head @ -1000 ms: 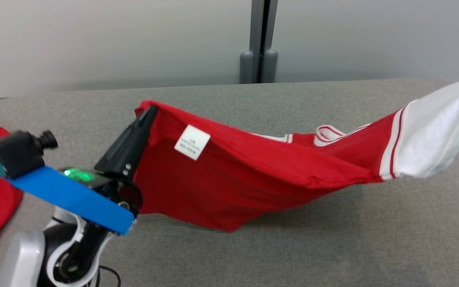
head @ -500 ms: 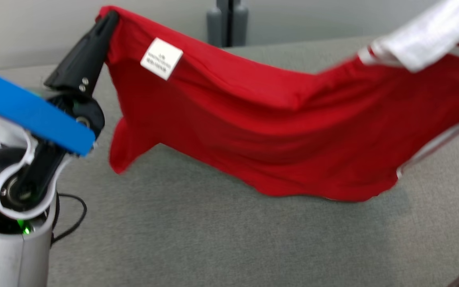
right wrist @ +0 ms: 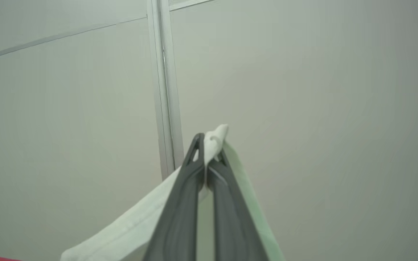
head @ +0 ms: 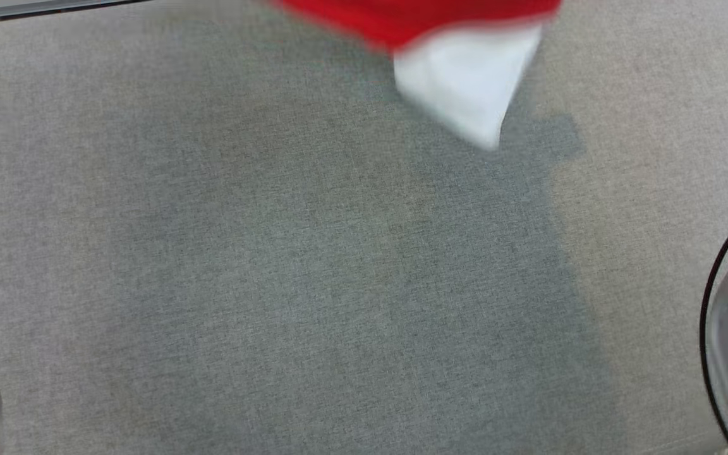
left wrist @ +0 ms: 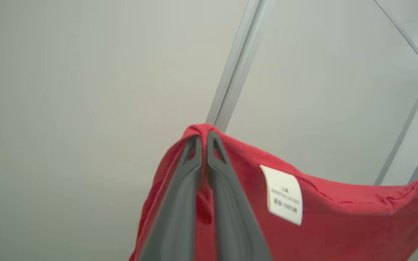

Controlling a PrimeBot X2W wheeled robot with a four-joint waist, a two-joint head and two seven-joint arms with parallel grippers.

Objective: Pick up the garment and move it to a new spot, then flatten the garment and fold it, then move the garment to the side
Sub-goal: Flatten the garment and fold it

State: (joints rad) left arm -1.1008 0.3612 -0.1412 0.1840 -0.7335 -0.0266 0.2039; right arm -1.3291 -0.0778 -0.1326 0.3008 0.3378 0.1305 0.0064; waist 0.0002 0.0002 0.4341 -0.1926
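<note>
1. In the left wrist view, the left gripper has its two dark fingers pressed together on a bunched red edge of the garment — the cloth wraps over both tips.
2. Just beside those fingers, a white label with small print sits on the red cloth, which stretches away toward that view's right edge.
3. In the right wrist view, the right gripper is pinched tight on the garment's white part, with a small fold poking past the tips.
4. In the head view, the garment hangs blurred at the top edge, red above and a white corner below. It is lifted off the grey cloth-covered table — its shadow lies on the surface beneath.
5. Farthest off, behind both grippers, stands a pale wall with a grey upright post.
</note>
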